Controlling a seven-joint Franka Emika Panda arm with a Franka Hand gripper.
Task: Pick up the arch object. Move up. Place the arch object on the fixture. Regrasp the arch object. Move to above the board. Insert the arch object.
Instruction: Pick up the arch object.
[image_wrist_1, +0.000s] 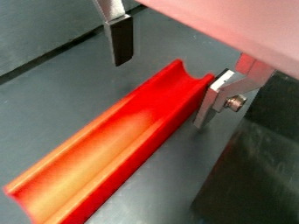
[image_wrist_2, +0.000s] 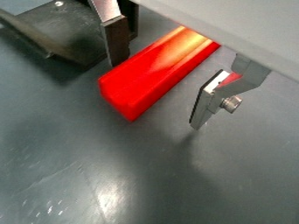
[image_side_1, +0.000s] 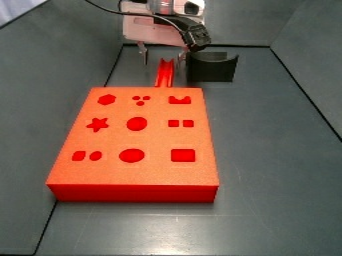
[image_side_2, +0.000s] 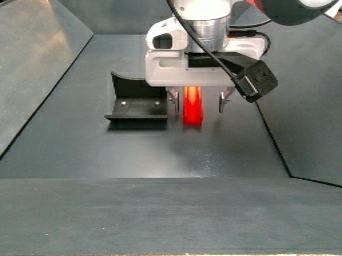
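Both wrist views show the tool (image_wrist_1: 170, 74) spread wide, its fingers (image_wrist_2: 115, 39) straddling the arch (image_wrist_2: 156, 70) lying on the floor beside the fixture (image_side_2: 138, 101).

Layout on the bench (image_side_1: 287, 150). The arch object (image_side_1: 164, 74) lies flat beyond the board's (image_side_1: 134, 140) far edge, groove upward. The pincer (image_side_2: 198, 98) straddles it, one finger (image_wrist_1: 121, 39) on either side, apart from it. The fixture (image_side_2: 138, 103) stands just beside the arch object.
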